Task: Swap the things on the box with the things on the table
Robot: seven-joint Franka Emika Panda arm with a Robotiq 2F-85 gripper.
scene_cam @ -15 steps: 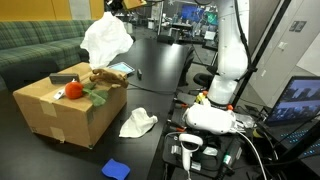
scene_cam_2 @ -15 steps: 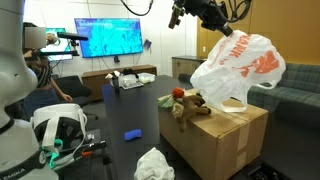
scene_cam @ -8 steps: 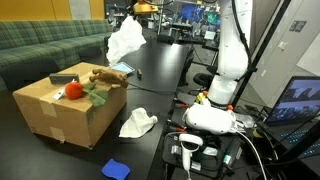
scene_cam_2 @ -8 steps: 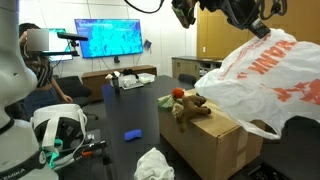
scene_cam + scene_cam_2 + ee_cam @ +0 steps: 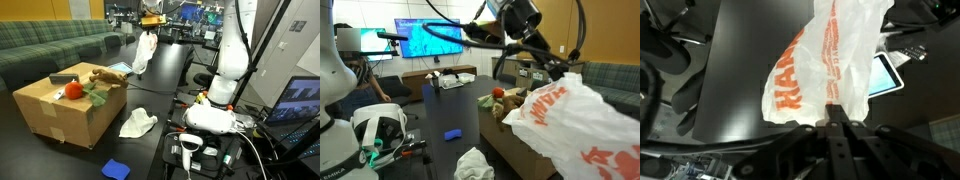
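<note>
My gripper (image 5: 150, 22) hangs high over the black table (image 5: 170, 70), shut on the top of a white plastic bag with orange print (image 5: 145, 52). The bag dangles clear of the table, well beyond the brown cardboard box (image 5: 50, 112). On the box lie a red round thing (image 5: 73, 90), a brown plush toy (image 5: 103, 76) and a green item (image 5: 95, 98). In an exterior view the bag (image 5: 570, 130) fills the foreground below the gripper (image 5: 555, 70). In the wrist view the shut fingertips (image 5: 838, 112) pinch the bag (image 5: 825, 55) above the table (image 5: 740, 70).
A crumpled white cloth (image 5: 138, 122) and a blue flat piece (image 5: 116, 168) lie on the table near the box. A tablet (image 5: 120, 68) lies beyond the box. The green sofa (image 5: 40, 45) borders the far side. The robot base (image 5: 225, 90) and cables stand beside the table.
The arm has carried the bag from above the box away across the table. The bag now hangs narrow and lower. The gripper stayed shut on it.
</note>
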